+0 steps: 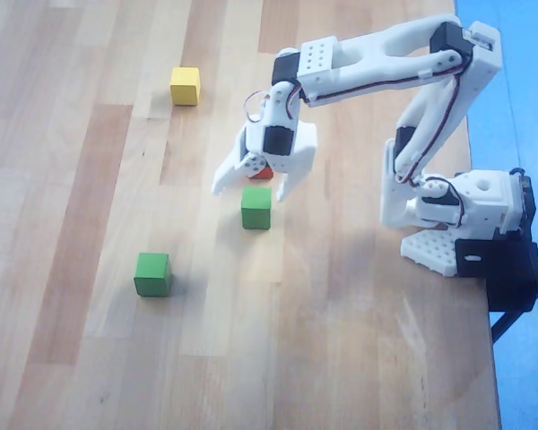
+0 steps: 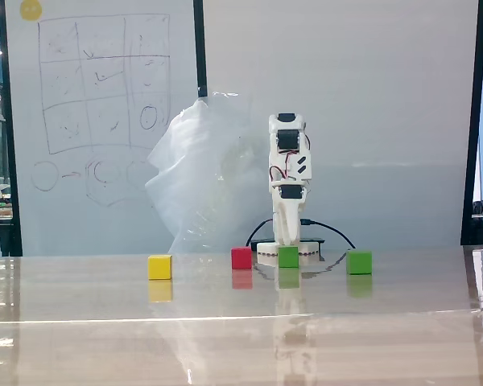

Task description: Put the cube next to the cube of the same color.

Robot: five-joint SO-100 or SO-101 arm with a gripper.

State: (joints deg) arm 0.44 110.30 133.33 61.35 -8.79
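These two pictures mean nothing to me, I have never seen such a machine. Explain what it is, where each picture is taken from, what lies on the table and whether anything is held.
The white machine is a small robot arm bolted at the edge of a wooden table. Its end effector is a two-finger claw at the tip, which grasps things.

One picture looks straight down from above. The other is taken by a still camera low at table level, facing the arm, with a whiteboard behind.

Four small cubes lie on the table: a yellow cube, a red cube that is mostly hidden under the claw in the overhead view, and two green ones. The nearer green cube sits just beside the open fingers; the other green cube lies apart from it.

Nothing is held: the fingers are spread and empty, hanging above the cubes.
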